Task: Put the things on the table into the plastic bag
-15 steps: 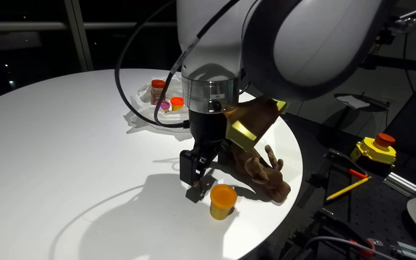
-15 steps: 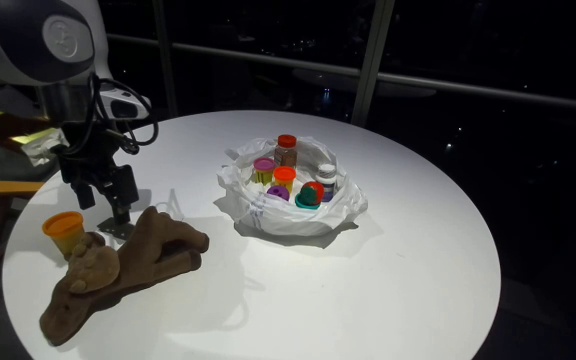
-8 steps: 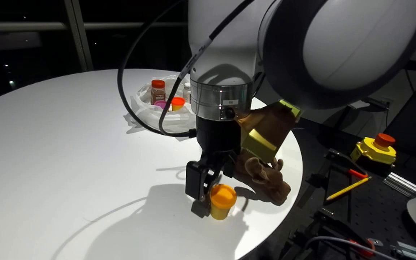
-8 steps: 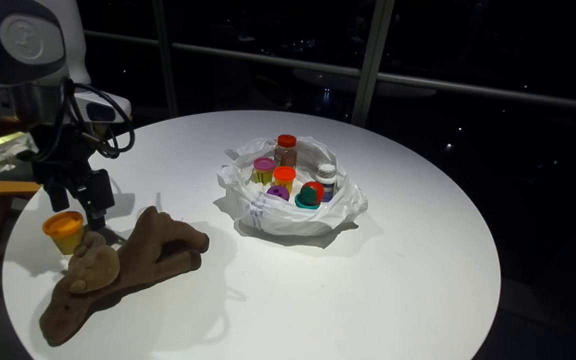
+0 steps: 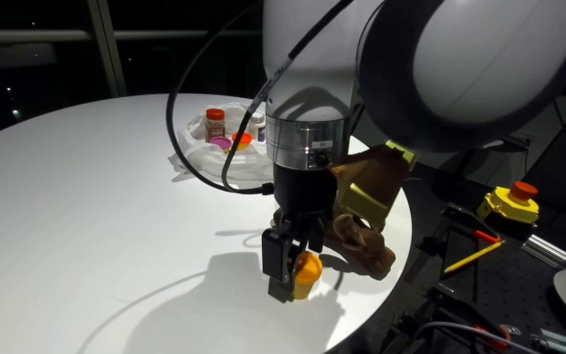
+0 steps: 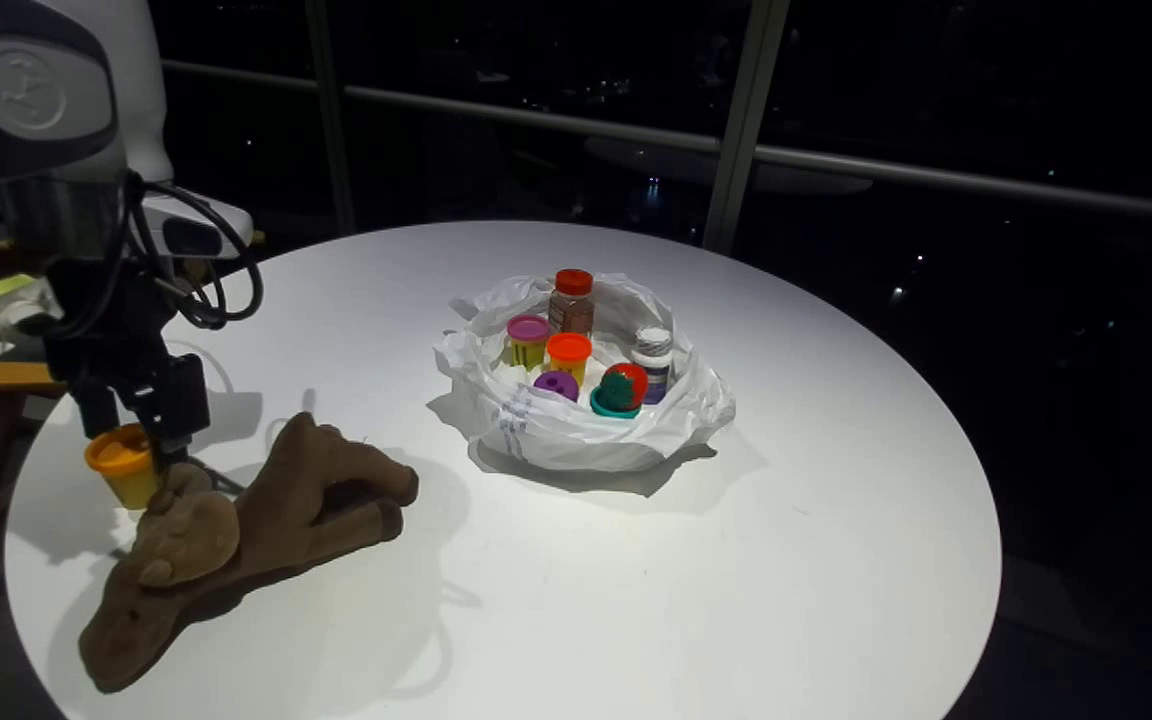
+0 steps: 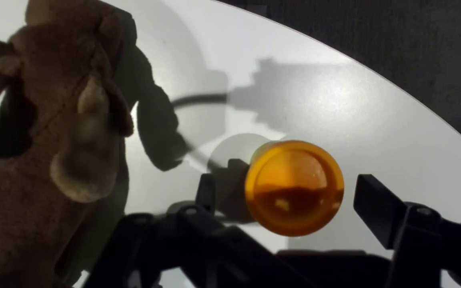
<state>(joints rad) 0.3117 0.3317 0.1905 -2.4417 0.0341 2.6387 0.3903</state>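
Uneven gaps and a near edge could spoil the pinch

The end effector (image 7: 288, 200) stands spread around the orange-lidded dough tub (image 7: 294, 188), pinching nothing; in the wrist view bare tabletop (image 7: 314, 112) shows on both sides of the lid. The tub is upright near the tabletop's curved edge, beside the head of the antlered brown plush animal (image 6: 251, 535) but apart from it.

The gap looks narrower at the finger (image 7: 376, 210) away from the plush animal, so that finger would probably meet the tub first and could shove or tip it before the pinch evens out. A tipped tub may roll, and the edge is close enough to lose it. The lid flares past the body; gripping too high might slip or pull the lid loose.

The white plastic bag (image 6: 586, 445) lies well apart from the tub, farther in from the edge, holding a red-capped bottle (image 6: 572, 308), a purple-lidded tub (image 6: 528, 345) and a red-orange-lidded tub (image 6: 569, 355) among others. Its thin wall is slack: coming in low may fold the film inward, and letting go high may bounce the tub off its neighbours. The plush animal, sprawled and bulky compared with the bag's mouth, seems likeliest to jam or topple what stands inside.
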